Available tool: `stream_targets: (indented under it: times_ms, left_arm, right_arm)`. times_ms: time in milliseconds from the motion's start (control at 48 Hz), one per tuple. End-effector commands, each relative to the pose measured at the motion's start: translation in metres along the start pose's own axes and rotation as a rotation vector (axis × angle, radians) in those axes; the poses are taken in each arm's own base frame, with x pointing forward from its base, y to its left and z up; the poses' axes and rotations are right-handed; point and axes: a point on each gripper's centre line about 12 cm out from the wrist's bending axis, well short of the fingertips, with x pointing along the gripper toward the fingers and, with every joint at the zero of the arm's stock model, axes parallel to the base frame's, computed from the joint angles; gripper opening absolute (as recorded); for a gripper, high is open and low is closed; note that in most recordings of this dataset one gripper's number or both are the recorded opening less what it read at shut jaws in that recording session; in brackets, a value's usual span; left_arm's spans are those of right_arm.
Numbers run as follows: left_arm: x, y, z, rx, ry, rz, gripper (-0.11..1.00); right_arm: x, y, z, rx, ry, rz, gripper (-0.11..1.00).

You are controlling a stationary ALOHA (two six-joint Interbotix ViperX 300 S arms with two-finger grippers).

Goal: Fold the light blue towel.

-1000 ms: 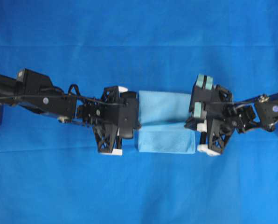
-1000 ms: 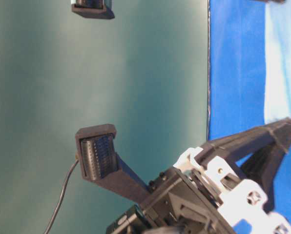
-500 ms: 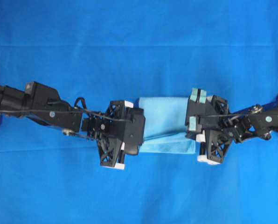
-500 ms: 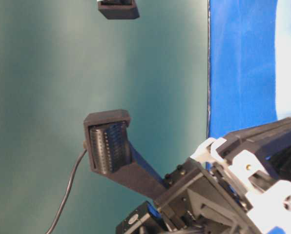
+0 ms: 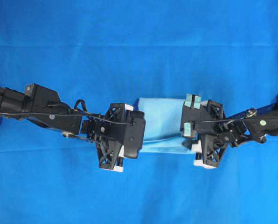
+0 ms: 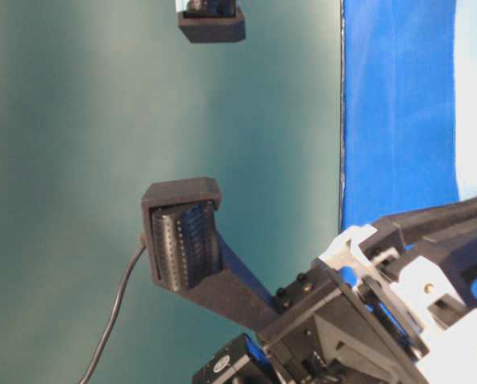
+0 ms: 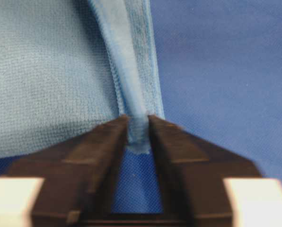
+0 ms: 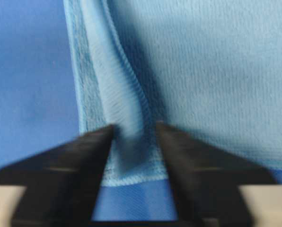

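In the left wrist view the left gripper (image 7: 138, 124) has its black fingers (image 7: 105, 142) parted a little, the hem of the thin pale sky-blue microfibre towel (image 7: 46, 71) standing loose between them rather than pinched. The right gripper (image 8: 134, 130) has fingers (image 8: 188, 151) set wider, blurred, with the towel's folded edge in the gap. A second ago both pairs were clamped on those corners, so both are letting go. In the overhead view the towel (image 5: 161, 116) lies at centre frame on the deep royal-blue cloth over the counter (image 5: 139, 46), narrower than a second ago: this fold looks laid.
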Motion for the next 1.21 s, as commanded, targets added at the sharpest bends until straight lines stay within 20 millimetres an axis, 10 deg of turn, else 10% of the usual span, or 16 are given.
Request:
stream_targets:
  times_ms: [0,625,1187]
  left_arm:
    - [-0.005,-0.001,0.013,0.005,-0.04,-0.002,0.35]
    - [-0.09,-0.007,0.064,0.028,-0.21,-0.012,0.46]
    - [-0.199,0.006,0.014,0.014,-0.457,0.025,0.46]
  right_arm:
    - [-0.005,0.008,0.008,-0.006,-0.028,0.021,0.58]
    - [-0.113,0.024,0.031,-0.109,-0.202,0.015,0.62]
    - [-0.206,-0.03,-0.009,-0.156,-0.51,-0.003,0.62]
